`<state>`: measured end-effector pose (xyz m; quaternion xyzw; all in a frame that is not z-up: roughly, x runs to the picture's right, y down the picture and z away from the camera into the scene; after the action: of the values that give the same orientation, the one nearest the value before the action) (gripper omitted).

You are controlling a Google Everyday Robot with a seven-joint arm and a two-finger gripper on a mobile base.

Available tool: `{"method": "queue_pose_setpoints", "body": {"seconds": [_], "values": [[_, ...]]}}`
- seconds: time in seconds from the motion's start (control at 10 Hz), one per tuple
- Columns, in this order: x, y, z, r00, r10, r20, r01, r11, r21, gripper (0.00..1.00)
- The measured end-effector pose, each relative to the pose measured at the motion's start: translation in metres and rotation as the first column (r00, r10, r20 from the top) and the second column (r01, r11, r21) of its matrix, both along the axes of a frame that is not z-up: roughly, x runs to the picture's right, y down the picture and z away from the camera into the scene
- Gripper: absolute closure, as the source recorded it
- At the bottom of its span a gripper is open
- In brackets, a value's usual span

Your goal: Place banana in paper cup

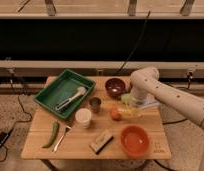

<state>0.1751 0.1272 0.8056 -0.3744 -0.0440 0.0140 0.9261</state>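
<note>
The banana [129, 114] is held above the wooden table [40, 145], pale yellow, just right of the round orange fruit [115, 114]. The paper cup [83, 117] stands upright, cream-white, left of the fruit and in front of the dark metal cup [95, 104]. My gripper [135, 105] hangs from the white arm [165, 97] that comes in from the right. It points down next to the light green cup [126, 98]. The banana is in the gripper.
A green tray [55, 85] with a utensil sits at the back left. A dark bowl [115, 86] is at the back centre and an orange bowl [135, 141] at the front right. A green pepper [52, 134], a fork [62, 138] and a sponge [101, 141] lie along the front.
</note>
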Motion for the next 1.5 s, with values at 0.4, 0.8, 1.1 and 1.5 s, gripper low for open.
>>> {"method": "queue_pose_setpoints", "body": {"seconds": [0.4,0.8,1.1,1.5], "values": [[-0.054,-0.016,-0.031,0.986,-0.058,0.153,0.055,0.9983,0.021,1.0],[-0.112,-0.02,-0.059,0.943,-0.08,0.322,0.08,0.9967,0.015,1.0],[-0.121,-0.021,-0.066,0.922,-0.057,0.382,0.064,0.9979,-0.005,1.0],[-0.122,-0.022,-0.066,0.922,-0.057,0.383,0.063,0.998,-0.003,1.0]]}}
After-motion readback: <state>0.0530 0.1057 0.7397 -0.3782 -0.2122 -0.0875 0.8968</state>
